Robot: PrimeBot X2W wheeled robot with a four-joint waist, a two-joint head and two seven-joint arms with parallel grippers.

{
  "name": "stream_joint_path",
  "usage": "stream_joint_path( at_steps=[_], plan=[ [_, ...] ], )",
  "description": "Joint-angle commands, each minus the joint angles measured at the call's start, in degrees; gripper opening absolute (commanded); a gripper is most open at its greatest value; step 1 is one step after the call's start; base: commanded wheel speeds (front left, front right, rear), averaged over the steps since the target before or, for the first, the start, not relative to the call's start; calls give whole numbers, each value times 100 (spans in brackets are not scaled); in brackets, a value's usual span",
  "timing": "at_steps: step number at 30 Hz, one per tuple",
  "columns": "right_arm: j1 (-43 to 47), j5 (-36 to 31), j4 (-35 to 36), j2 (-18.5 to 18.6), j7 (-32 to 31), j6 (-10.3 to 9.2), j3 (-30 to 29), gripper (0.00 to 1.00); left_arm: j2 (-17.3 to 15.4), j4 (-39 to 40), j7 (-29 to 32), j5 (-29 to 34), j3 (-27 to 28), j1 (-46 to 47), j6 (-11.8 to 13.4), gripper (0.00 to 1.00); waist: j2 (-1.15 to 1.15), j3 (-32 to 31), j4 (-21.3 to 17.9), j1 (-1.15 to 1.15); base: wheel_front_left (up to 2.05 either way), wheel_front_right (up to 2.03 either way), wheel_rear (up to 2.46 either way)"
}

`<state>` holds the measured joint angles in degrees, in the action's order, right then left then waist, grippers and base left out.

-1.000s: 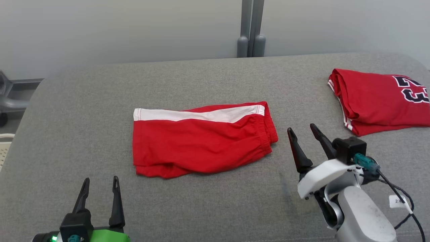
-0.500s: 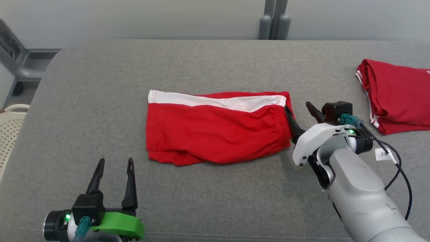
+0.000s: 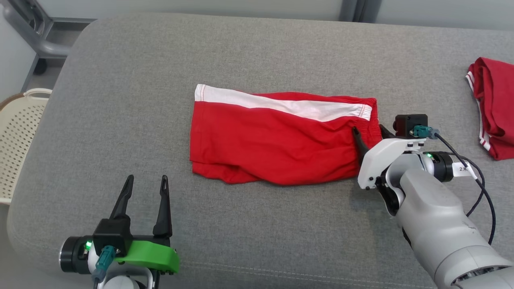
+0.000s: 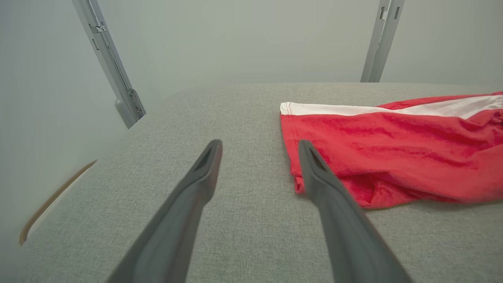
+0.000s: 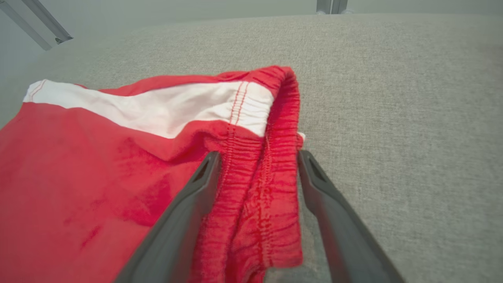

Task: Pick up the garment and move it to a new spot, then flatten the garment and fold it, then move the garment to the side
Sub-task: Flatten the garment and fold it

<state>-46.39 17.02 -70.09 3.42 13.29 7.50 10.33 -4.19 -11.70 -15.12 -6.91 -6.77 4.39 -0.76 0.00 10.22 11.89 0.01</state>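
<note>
The garment (image 3: 277, 136) is a pair of red shorts with a white stripe, lying folded flat in the middle of the grey cushion (image 3: 120, 80). My right gripper (image 3: 368, 130) is open at its right end, low on the cushion. In the right wrist view the elastic waistband (image 5: 267, 188) lies between the two fingers of the right gripper (image 5: 258, 157), one finger over the red cloth and one over bare cushion. My left gripper (image 3: 146, 179) is open and holds nothing, near the front edge. In the left wrist view the left gripper (image 4: 259, 144) is short of the garment's (image 4: 393, 157) lower left corner.
A second red garment (image 3: 494, 104) lies folded at the cushion's far right. A cream perforated basket (image 3: 20, 132) stands off the left side, below the cushion's edge. A grey metal frame (image 3: 36, 36) stands at the back left. Bare cushion lies on every side of the shorts.
The head camera has tilted down and swung, shifting the whole picture. My right gripper has moved in from beside the shorts, so its fingers now straddle the waistband. The left gripper stays open in place.
</note>
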Motion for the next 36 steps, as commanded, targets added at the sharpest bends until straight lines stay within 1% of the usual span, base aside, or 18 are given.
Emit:
stream_joint_path(
  at_steps=[1,7,15,16,17,18,24,30,34,36],
  plan=[
    [-74,-20,-90,32,6,-3,-26,100,28,-21,2,36,28,108,-27,100,0,98,72,-1,0,0,0],
    [-98,-10,-301,26,-215,-3,-157,100,51,-56,2,57,56,155,-44,100,0,157,74,-1,0,0,0],
    [-37,68,-369,-21,-350,-3,-168,100,64,-99,2,62,78,231,-80,100,0,175,75,-1,0,0,0],
    [-34,102,-371,-29,-366,-3,-145,66,65,-112,2,63,80,239,-86,100,0,179,81,-1,0,0,0],
    [-37,132,-368,-33,-360,-3,-111,23,67,-123,2,64,84,245,-96,100,0,185,88,-1,0,0,0],
    [-38,169,-335,-36,-304,-3,-71,0,70,-142,2,64,86,252,-108,100,0,186,94,-1,0,0,0],
    [38,337,-220,-25,-157,-4,170,0,75,-213,2,31,184,148,-96,100,0,69,19,-1,0,0,0],
    [115,596,-69,419,-104,-6,358,0,87,-178,2,37,205,18,-104,100,0,-144,-153,-1,0,0,0],
    [142,743,75,721,-214,-6,545,0,92,-167,2,37,199,-58,-114,100,0,-230,-282,-1,0,0,0],
    [152,862,197,769,-294,-5,665,0,95,-163,2,34,197,-81,-118,100,0,-251,-337,-1,0,0,0]
  ],
)
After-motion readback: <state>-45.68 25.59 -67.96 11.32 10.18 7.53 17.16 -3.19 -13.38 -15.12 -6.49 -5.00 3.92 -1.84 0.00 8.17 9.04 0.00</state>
